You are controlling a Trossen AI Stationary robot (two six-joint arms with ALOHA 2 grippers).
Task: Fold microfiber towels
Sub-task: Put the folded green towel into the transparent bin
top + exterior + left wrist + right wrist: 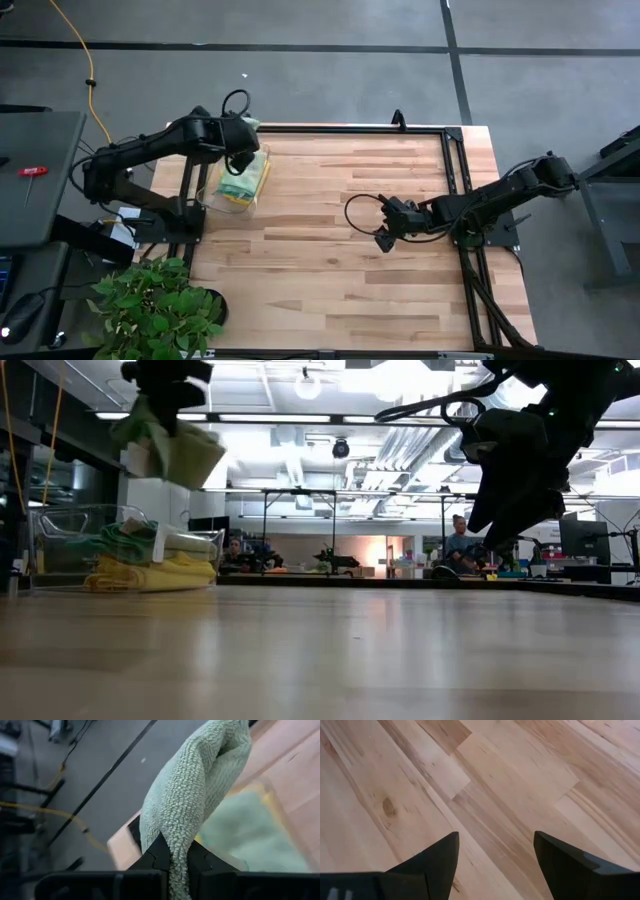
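Over the table's [330, 250] far left corner, above the clear bin [240, 185] of stacked microfiber towels [150, 565], the left gripper [172, 862] pinches a sage green towel [200, 795] hanging bunched, while the right gripper [495, 855], fingers spread and empty, hovers well apart nearer the right edge.

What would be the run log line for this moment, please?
left end effector: shut on green towel, lifted above clear bin | right end effector: open, empty, over table

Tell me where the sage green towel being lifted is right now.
The sage green towel hangs pinched in the left gripper, above the clear bin at the table's far left.
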